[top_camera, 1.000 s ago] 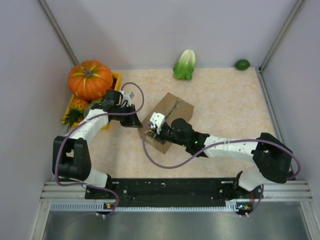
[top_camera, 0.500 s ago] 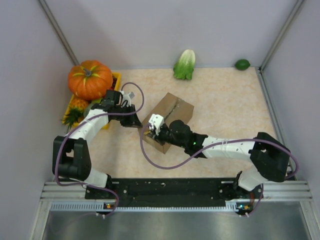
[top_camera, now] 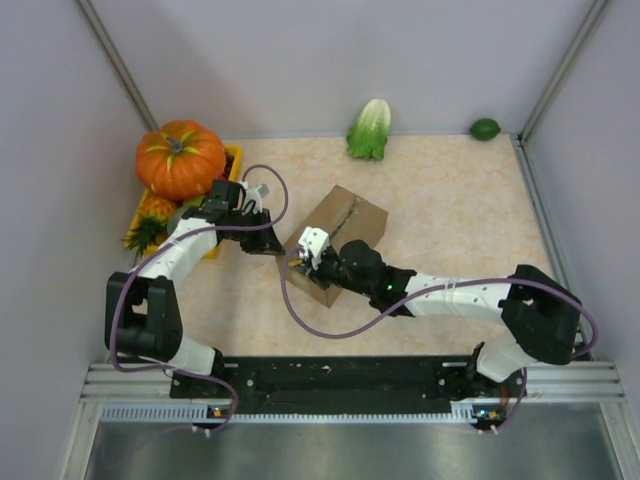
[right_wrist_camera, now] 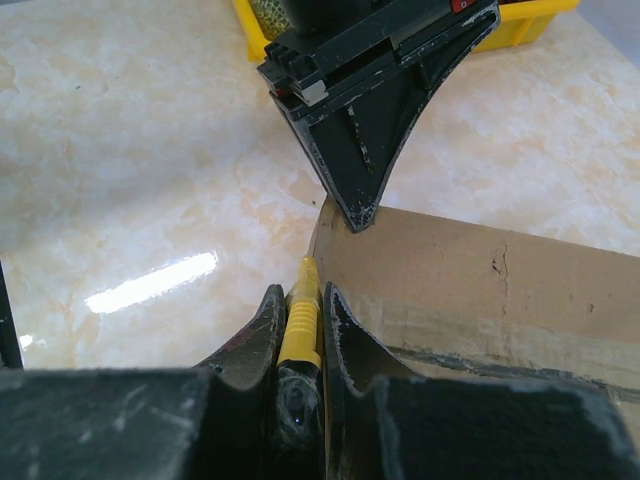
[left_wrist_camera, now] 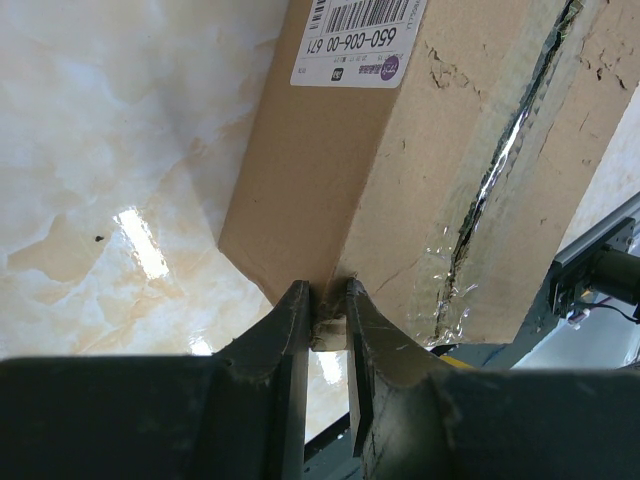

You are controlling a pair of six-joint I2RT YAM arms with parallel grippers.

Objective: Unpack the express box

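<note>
1. Left of the brown corrugated-cardboard express box [top_camera: 352,218], the round orange pumpkin [top_camera: 180,158] sits well apart and is no obstacle.
2. The left hand [left_wrist_camera: 325,292] pinches the box's left corner, its fingers narrow.
3. The box lies on the beige marble worktop [top_camera: 460,210], with its long axis and taped seam [left_wrist_camera: 505,160] running near-left to far-right.
4. The right hand [right_wrist_camera: 300,292], nearer the seam's end, clamps a yellow stick-shaped tool [right_wrist_camera: 298,325], its tip at the box's near-left edge.

The express box [left_wrist_camera: 330,200] is matt brown cardboard, scuffed rough along its seam, where clear tape [left_wrist_camera: 505,160] shines (crinkled and torn). Its label [left_wrist_camera: 365,40] is smooth white paper. The table [left_wrist_camera: 100,150] is glossy, marble-look; the yellow tool [right_wrist_camera: 298,325] looks like smooth plastic.
</note>
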